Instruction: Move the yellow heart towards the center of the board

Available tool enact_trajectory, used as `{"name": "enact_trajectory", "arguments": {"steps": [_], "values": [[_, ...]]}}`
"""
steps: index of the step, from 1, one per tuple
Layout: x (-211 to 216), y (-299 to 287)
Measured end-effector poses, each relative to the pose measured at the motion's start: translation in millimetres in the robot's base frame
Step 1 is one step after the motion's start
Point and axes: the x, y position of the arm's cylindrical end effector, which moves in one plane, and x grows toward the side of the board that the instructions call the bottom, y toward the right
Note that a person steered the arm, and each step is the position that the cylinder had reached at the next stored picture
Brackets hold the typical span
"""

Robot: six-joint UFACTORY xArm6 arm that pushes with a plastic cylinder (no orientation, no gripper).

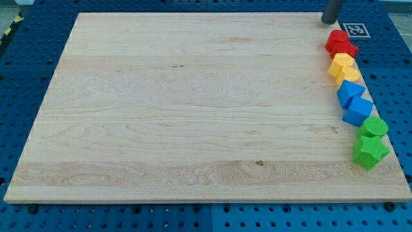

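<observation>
My tip (pixel 330 22) is at the view's top right, just above the column of blocks at the board's right edge, a little apart from the top red block. The column from top to bottom: a red block (pixel 336 40), a red star-like block (pixel 346 49), a yellow block (pixel 342 63), a yellow heart-like block (pixel 351 75), a blue block (pixel 349 92), a blue block (pixel 358 111), a green block (pixel 374 127) and a green block (pixel 369 152). The blocks touch one another in a line.
The wooden board (pixel 193 109) lies on a blue pegboard table (pixel 399 77). A black and white marker tag (pixel 355 29) sits at the board's top right corner.
</observation>
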Motion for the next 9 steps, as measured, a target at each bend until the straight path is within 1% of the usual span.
{"name": "enact_trajectory", "arguments": {"steps": [1,2,3,5,6,7,9], "values": [[12,35],[47,60],[58,61],[102,60],[107,61],[129,60],[189,60]]}}
